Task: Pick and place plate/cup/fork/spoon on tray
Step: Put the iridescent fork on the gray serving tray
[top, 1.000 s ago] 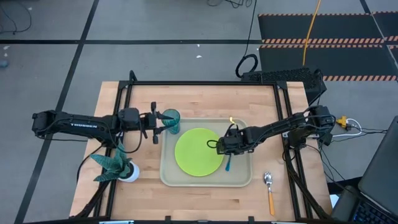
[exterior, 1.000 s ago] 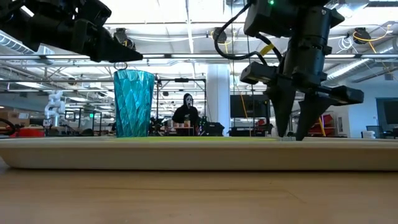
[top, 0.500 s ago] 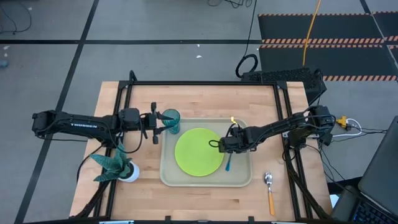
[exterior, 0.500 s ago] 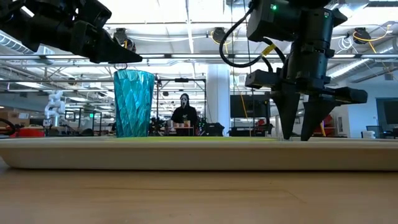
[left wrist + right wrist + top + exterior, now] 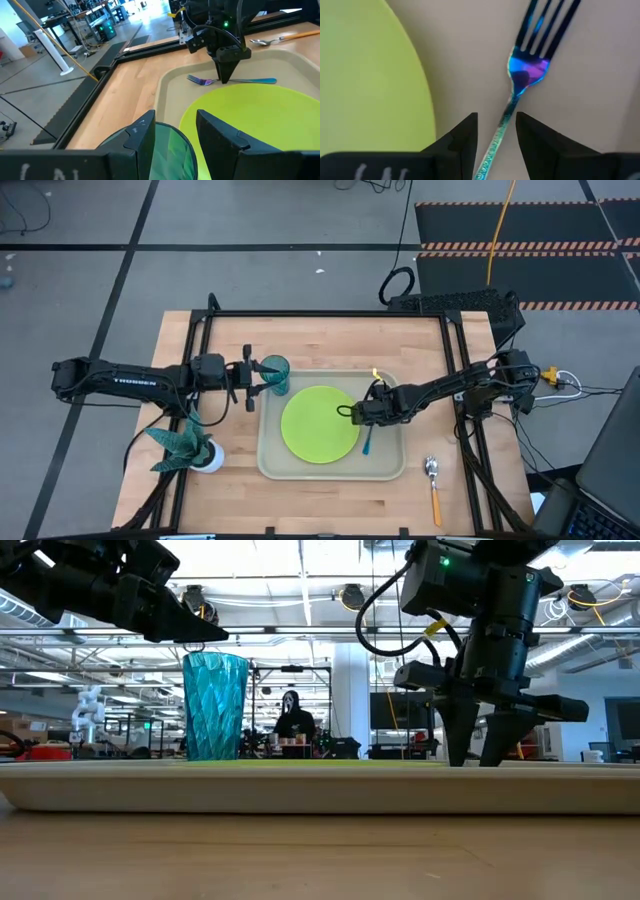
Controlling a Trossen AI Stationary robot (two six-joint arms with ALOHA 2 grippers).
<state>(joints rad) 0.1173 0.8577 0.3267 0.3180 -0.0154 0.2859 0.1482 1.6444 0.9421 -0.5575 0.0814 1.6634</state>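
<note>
The lime-green plate (image 5: 320, 423) lies in the middle of the beige tray (image 5: 266, 465). The teal cup (image 5: 276, 370) stands upright in the tray's far left corner. My left gripper (image 5: 262, 377) is open; its fingertips (image 5: 205, 637) hover just above the cup's rim (image 5: 165, 150). The blue-handled fork (image 5: 520, 85) lies flat on the tray floor to the right of the plate. My right gripper (image 5: 495, 135) points down, open, with one finger on each side of the fork's handle (image 5: 367, 442) and apart from it. The orange-handled spoon (image 5: 433, 485) lies on the table, right of the tray.
A teal leafy plant in a white pot (image 5: 185, 448) stands near the table's near left corner. Black frame rails run along the table's left, far and right sides. Bare wood lies between the tray and the far edge.
My right gripper has shifted a little toward the table's right edge above the fork, its fingers still apart. The fork, cup and plate have stayed where they were.
</note>
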